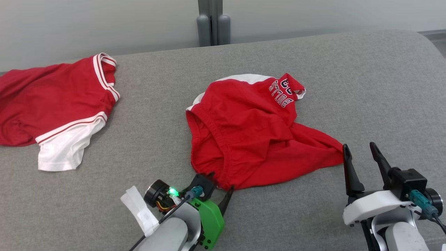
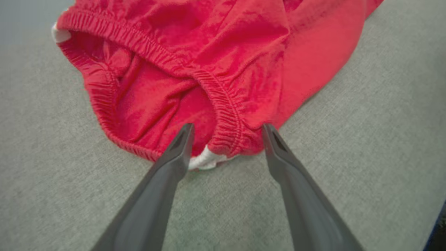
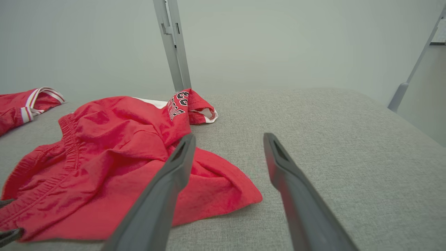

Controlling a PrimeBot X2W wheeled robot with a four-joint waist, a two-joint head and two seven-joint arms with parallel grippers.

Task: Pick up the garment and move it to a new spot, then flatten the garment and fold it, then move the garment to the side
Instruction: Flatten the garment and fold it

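Red shorts (image 1: 251, 132) lie crumpled in the middle of the grey fabric surface (image 1: 366, 80), lettering turned to the far side. The left end effector (image 1: 221, 183) is down at the near edge, fingers spread wide, one on each side of the elastic waistband (image 2: 226, 118) and not clamped on it. The right end effector (image 1: 359, 145) is wide apart too and holds nothing, just beside the shorts' right-hand tip. A second red garment (image 1: 52, 108) sits far left, well apart.

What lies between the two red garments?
Bare grey surface between the shorts and the other garment, as the head view shows.
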